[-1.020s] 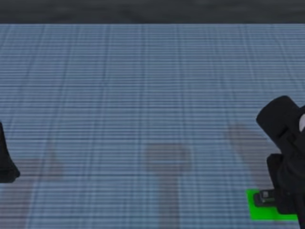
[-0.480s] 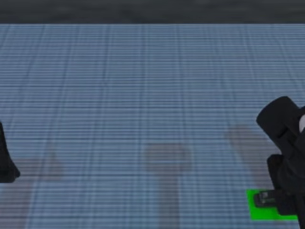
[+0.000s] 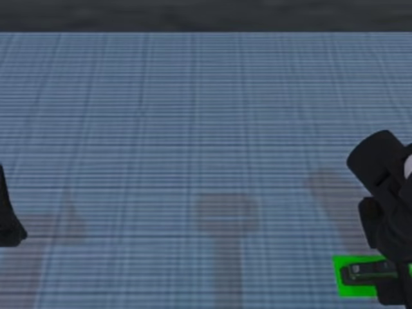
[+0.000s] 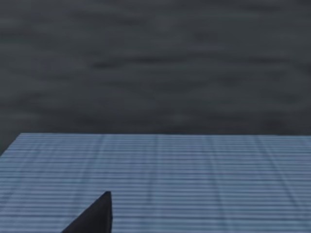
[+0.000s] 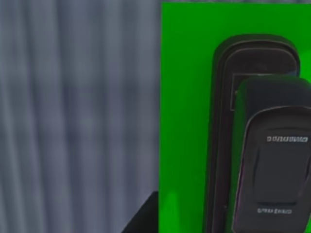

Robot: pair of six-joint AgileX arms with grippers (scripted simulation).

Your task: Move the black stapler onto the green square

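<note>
— Where's the black stapler (image 3: 368, 271)?
— Lying flat on the green square (image 3: 347, 284), at the counter's (image 3: 193, 129) near right corner. Its top lettering is unreadable.
— The tools?
— Right tool (image 3: 394, 291) above the stapler, left tool (image 3: 8, 225) at the left edge; grip unclear for both.

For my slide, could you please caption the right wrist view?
Wrist-camera close-up: the black stapler lies lengthwise on the green square, beside bare blue-grey table.

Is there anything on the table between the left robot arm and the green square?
No. In the top view, only bare striped table lies between the left arm and the green square, which holds the black stapler.
</note>
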